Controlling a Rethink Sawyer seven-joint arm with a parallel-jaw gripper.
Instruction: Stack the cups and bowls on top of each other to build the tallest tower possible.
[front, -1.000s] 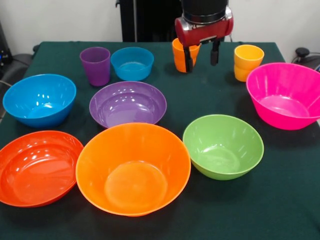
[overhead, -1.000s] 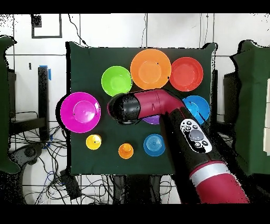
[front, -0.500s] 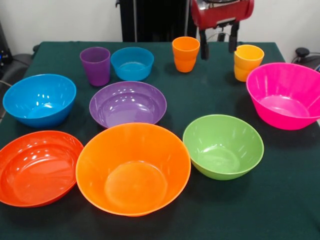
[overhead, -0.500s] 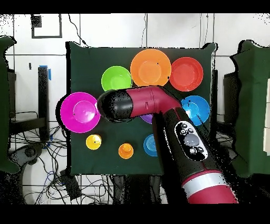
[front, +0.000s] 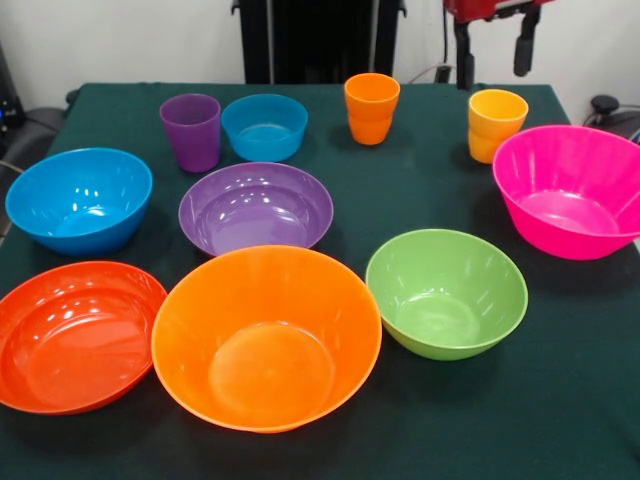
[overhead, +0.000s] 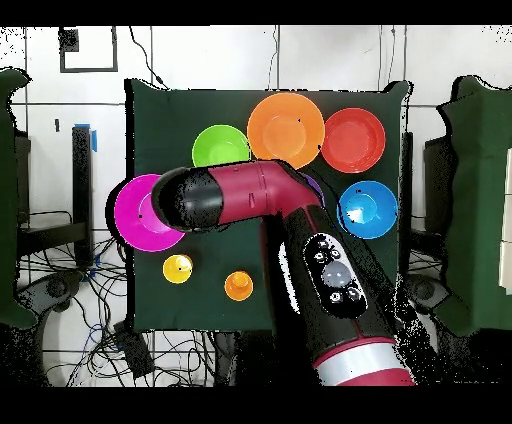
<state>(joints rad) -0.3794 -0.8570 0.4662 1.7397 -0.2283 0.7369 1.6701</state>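
My gripper hangs open and empty at the top edge, high above and in front of the yellow cup. The orange cup, the small blue bowl and the purple cup stand in the same back row. The pink bowl sits at the right. The purple bowl and blue bowl lie mid-table, with the green, large orange and red-orange bowls in front. Nothing is stacked. In the overhead view the arm covers part of the pink bowl and hides the gripper.
Everything rests on a dark green cloth-covered table. The pink bowl reaches the table's right edge. A black stand rises behind the table. Cables lie on the floor beside the table.
The gripper rose and moved rightward in the front view, from beside the orange cup to above the yellow cup. Overhead, the arm swung over the pink bowl. No cup or bowl moved.
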